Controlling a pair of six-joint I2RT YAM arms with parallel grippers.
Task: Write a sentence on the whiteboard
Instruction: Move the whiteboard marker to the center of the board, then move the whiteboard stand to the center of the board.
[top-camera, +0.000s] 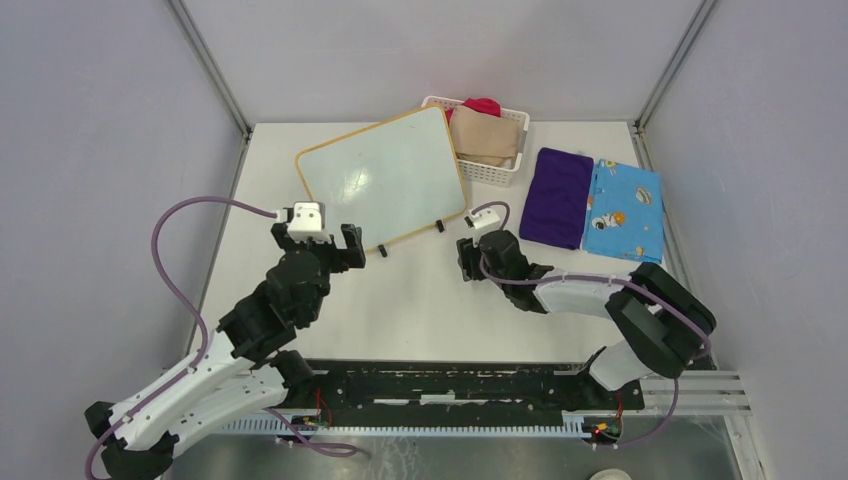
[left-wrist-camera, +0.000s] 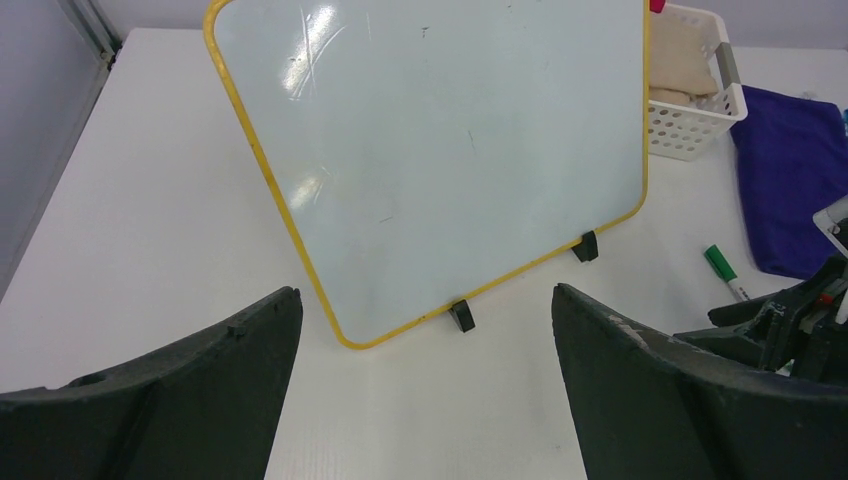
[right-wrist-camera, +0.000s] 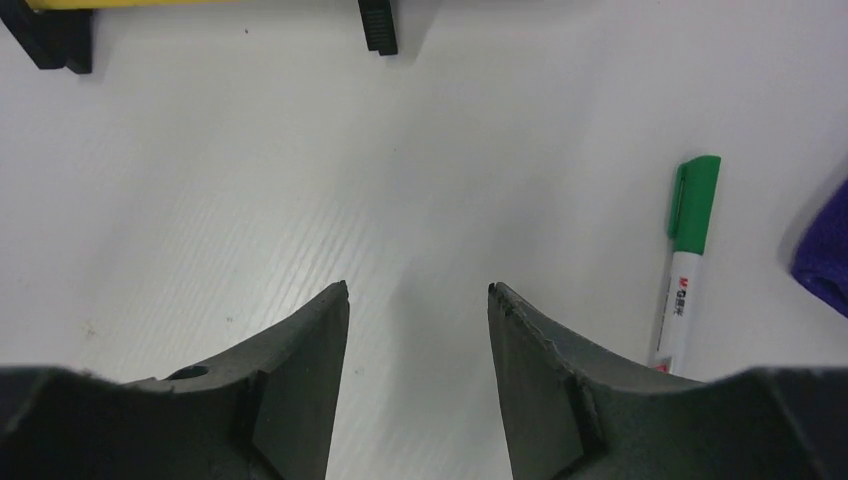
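The whiteboard (top-camera: 385, 175) has a yellow frame and leans on two black feet at the table's middle back. Its face (left-wrist-camera: 450, 150) is blank apart from faint smudges, and no sentence shows on it. My left gripper (top-camera: 318, 240) hovers just before the board's near left corner, wide open and holding nothing (left-wrist-camera: 425, 290). My right gripper (top-camera: 468, 255) is low over the table in front of the board's right foot (right-wrist-camera: 378, 25), also open and holding nothing (right-wrist-camera: 418, 287). A capped green marker (right-wrist-camera: 685, 265) lies flat on the table just to its right (left-wrist-camera: 724, 271).
A white slotted basket (top-camera: 497, 175) with beige and red cloth stands behind the board on the right. A folded purple cloth (top-camera: 558, 195) and a blue patterned cloth (top-camera: 623, 210) lie at the right edge. Enclosure walls border the table.
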